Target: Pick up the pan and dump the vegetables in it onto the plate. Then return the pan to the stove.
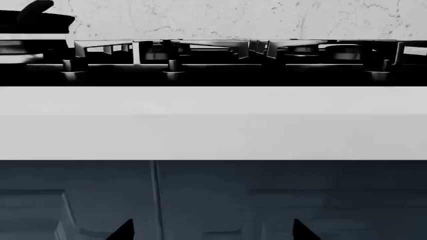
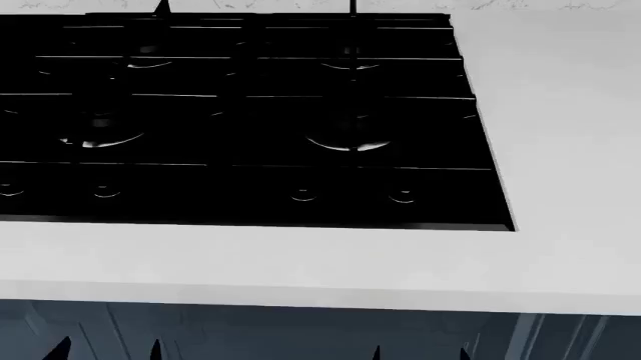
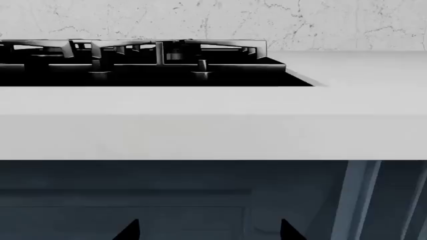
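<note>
The black stove [image 2: 240, 112] fills the head view, with grates, burners and a row of knobs along its front. It also shows edge-on in the left wrist view [image 1: 213, 62] and the right wrist view [image 3: 140, 62]. A black pan [image 1: 33, 21] shows partly at the far left of the stove in the left wrist view only; its inside is hidden. The vegetables and the plate are out of view. My left gripper [image 2: 108, 351] [image 1: 213, 232] and right gripper [image 2: 421, 352] [image 3: 208, 232] are both open and empty, low in front of the cabinet, below the counter's edge.
A white countertop [image 2: 561, 150] surrounds the stove and runs wide to its right. Its thick front edge [image 1: 213, 125] overhangs dark blue cabinet doors [image 3: 200, 200]. A marbled white wall [image 3: 300, 22] stands behind.
</note>
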Motion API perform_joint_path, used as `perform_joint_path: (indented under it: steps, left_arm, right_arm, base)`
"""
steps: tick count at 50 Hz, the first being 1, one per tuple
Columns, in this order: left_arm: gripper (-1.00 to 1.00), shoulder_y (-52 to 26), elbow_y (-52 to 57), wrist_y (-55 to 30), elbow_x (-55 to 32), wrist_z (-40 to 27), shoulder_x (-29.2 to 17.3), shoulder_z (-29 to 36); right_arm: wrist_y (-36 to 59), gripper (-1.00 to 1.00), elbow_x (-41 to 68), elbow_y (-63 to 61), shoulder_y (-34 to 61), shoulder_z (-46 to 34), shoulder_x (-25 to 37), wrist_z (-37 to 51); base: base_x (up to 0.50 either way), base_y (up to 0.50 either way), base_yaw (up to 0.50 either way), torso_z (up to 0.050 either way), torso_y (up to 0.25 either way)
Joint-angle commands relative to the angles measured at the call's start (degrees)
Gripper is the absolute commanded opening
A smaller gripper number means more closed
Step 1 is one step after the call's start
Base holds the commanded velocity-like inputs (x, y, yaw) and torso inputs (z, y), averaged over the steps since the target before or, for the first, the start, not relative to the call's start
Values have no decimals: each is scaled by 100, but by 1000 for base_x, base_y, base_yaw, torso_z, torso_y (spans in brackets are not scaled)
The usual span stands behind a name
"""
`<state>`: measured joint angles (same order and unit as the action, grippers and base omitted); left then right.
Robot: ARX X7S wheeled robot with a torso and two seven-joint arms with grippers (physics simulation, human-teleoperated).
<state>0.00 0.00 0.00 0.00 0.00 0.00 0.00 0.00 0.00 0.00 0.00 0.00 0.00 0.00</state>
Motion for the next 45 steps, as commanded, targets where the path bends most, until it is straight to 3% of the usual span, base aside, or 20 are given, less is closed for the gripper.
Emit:
perform_joint_path:
  steps: [1,27,33,39,45]
  left_arm:
    - [100,-4,4,-8,-67,-82,-67,82]
    - [100,21,51,106,-205,-548,-417,522]
    - [100,284,502,631,-532,-343,-508,546]
    - [100,579,2091,-216,-600,-318,-768,708]
    - [100,700,4191,-1650,-589,-405,-1136,764]
  right_arm:
    - [0,100,54,0,0,-72,54,72]
    - [-33,100,372,14,-6,-481,393,435]
    - [-48,100,411,-101,-47,-528,448,485]
    - [400,100,137,-1119,-282,-529,699,687]
    - [1119,100,68,-2269,-452,-434,950,742]
  base:
    - [0,0,0,0,0]
    - [0,0,0,0,0]
    - [0,0,0,13,26]
    - [0,0,0,50,111]
    - [0,0,0,50,114]
